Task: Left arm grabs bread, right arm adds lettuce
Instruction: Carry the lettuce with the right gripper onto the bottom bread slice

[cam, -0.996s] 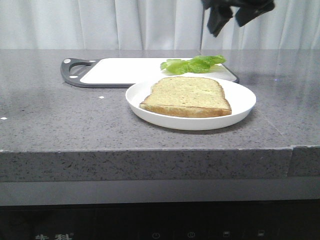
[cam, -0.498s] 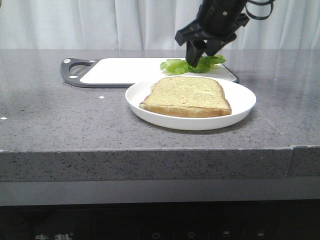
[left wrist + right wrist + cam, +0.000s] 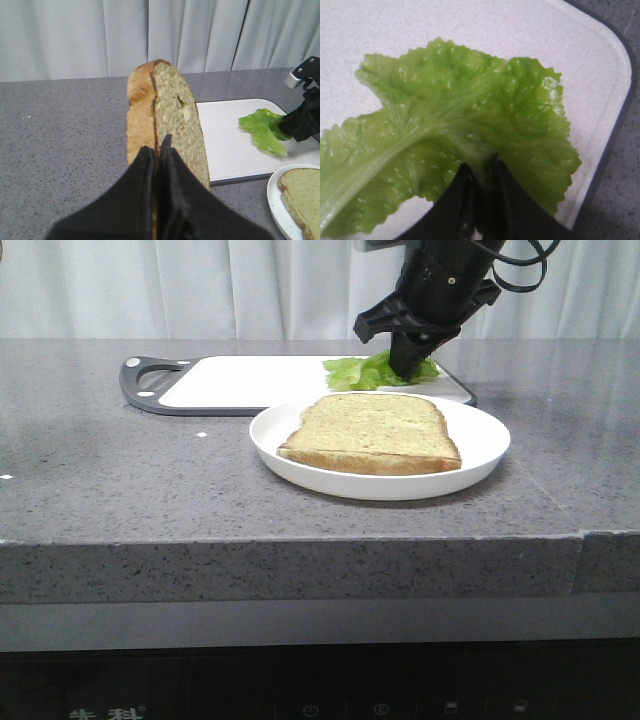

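Thick square bread slice [image 3: 172, 130]: tan crumb, brown crust.
Ruffled lettuce leaf [image 3: 460, 130]: bright green, paler veins.
Rectangular cutting board [image 3: 250, 380]: white face, dark grey rim.
Round plate [image 3: 480, 455]: plain white.
Thin flat bread slice [image 3: 372, 432]: pale tan.
Stone countertop [image 3: 110, 475]: grey, finely speckled.
Right gripper [image 3: 481, 192]: black.
Left gripper [image 3: 157, 170]: black.
Curtain [image 3: 75, 35]: white, pleated.

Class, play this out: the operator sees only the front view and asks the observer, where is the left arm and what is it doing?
Observer: It is outside your view; the left gripper is shut on the bread, held on edge.
Operator: Has the right arm gripped anything?
Observer: Yes, the right gripper pinches the lettuce at its edge.
Operator: Is the leaf lifted?
Observer: It seems to lie on the cutting board; I cannot be sure.
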`<state>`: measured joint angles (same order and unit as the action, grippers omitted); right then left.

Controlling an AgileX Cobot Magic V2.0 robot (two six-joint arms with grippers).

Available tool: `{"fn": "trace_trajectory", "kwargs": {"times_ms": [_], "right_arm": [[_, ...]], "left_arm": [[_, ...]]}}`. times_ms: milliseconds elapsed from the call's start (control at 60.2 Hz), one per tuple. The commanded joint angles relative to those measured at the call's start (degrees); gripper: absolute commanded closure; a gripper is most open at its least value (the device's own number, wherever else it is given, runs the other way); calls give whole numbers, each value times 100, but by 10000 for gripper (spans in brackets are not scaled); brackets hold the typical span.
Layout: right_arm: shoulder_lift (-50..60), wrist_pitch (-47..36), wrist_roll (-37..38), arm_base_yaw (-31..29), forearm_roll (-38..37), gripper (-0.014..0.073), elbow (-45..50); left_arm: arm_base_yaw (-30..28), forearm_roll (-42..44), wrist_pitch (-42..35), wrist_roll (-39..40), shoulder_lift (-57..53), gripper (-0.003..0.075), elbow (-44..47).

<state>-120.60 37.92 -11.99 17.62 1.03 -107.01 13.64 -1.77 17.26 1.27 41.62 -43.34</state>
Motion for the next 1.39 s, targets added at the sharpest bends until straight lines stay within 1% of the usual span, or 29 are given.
{"fn": "trace_trajectory", "kwargs": {"times_ms": [0, 133, 216, 315, 481, 548, 647, 813, 929, 1079, 1112, 1162, 1311, 1344, 1378], "right_arm": [[563, -276, -53, -28, 146, 539, -189], [961, -293, -59, -16, 611, 539, -86], [1326, -487, -59, 21, 885, 539, 209], [1908, -709, -59, 168, 941, 539, 898], [2912, -1147, -59, 514, 941, 539, 2340], [3217, -1286, -59, 615, 957, 539, 2894], [3462, -1454, -59, 667, 971, 539, 3450], [3443, -1430, -59, 667, 1097, 539, 3898], [3431, -1354, -59, 667, 1399, 538, 3938], [3385, -1204, -59, 667, 1416, 531, 3938], [3381, -1167, -59, 667, 1416, 513, 3938], [3381, -1138, -59, 667, 1416, 462, 3938], [3386, -1120, -59, 667, 1422, 238, 3938], [3393, -1126, -59, 667, 1422, 201, 3938], [3414, -1131, -59, 667, 1422, 181, 3938]], "left_arm": [[-11, -61, -467, 39, -33, 741, -162], [-11, -61, -467, 39, -33, 741, -162], [-11, -71, -467, 39, -33, 741, -162], [-11, -71, -458, 39, -33, 741, -162], [-11, -71, -458, 39, -33, 741, -162], [-11, -71, -458, 39, -33, 741, -162], [-11, -71, -458, 39, -33, 741, -162], [-11, -71, -458, 39, -33, 741, -162], [-11, -71, -458, 39, -33, 741, -162], [-11, -71, -458, 39, -33, 741, -162], [-11, -71, -458, 39, -33, 741, -162], [-11, -71, -458, 39, -33, 741, -162], [-11, -71, -458, 39, -33, 741, -162], [-11, -71, -458, 39, -33, 741, -162], [-11, -71, -458, 39, -33, 741, -162]]}}
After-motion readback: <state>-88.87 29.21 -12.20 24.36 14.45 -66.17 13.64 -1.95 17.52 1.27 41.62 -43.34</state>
